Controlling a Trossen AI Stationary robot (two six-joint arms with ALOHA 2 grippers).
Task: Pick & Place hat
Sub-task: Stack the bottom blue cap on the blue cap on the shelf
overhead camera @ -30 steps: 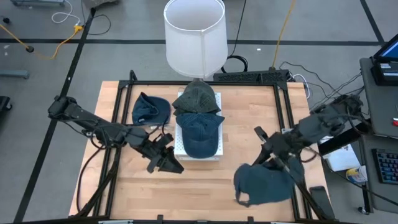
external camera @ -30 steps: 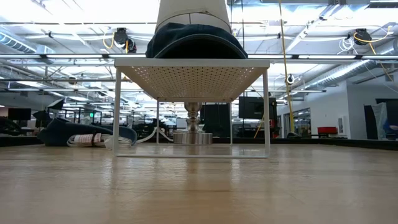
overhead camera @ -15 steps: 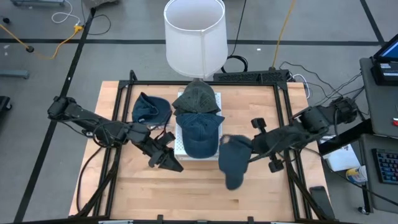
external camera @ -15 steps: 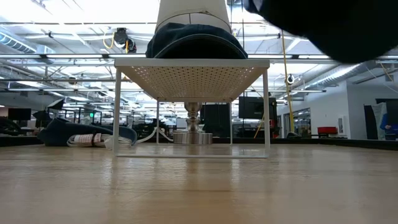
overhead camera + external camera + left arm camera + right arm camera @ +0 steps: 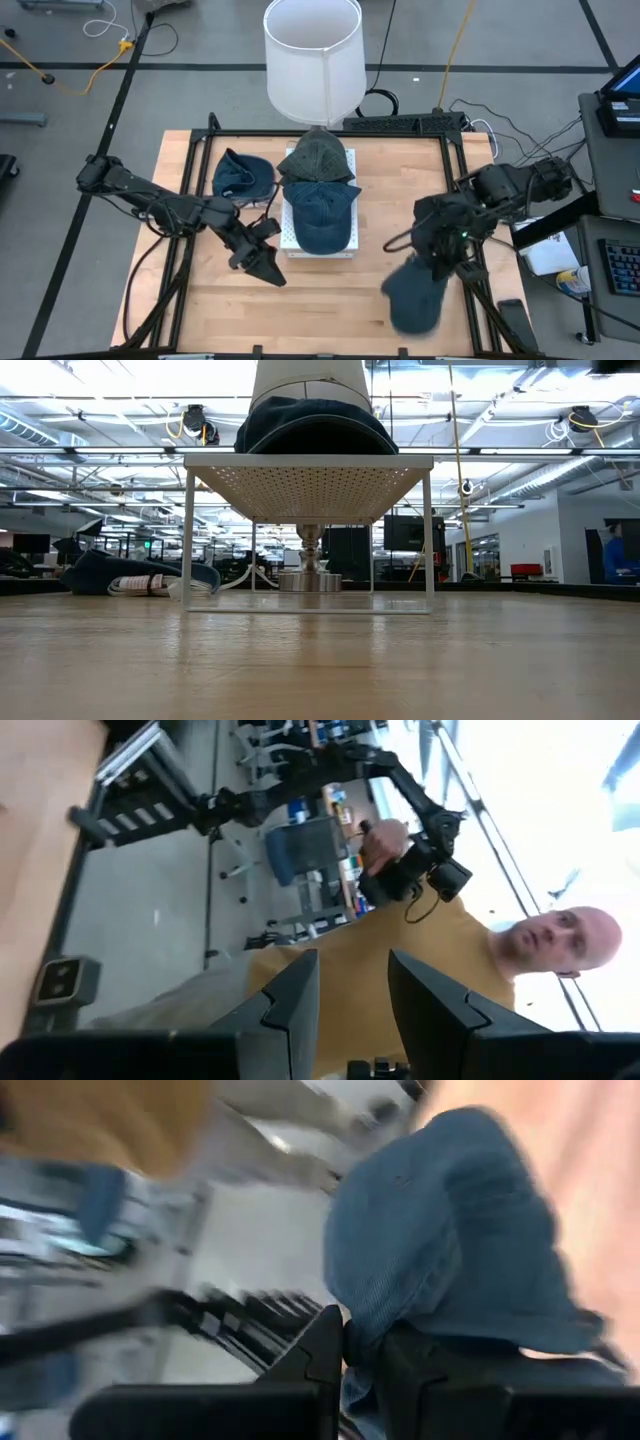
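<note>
Clearly soft and light, the blue hat (image 5: pixel 412 296) drooped from the right gripper (image 5: pixel 440 268), whose fingers (image 5: pixel 325 1342) pinched its edge; a stiffer brim grip would probably steady it.

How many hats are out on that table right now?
4: a dark green hat and a blue hat on the white rack, one beside it, one hanging from the right gripper.
</note>
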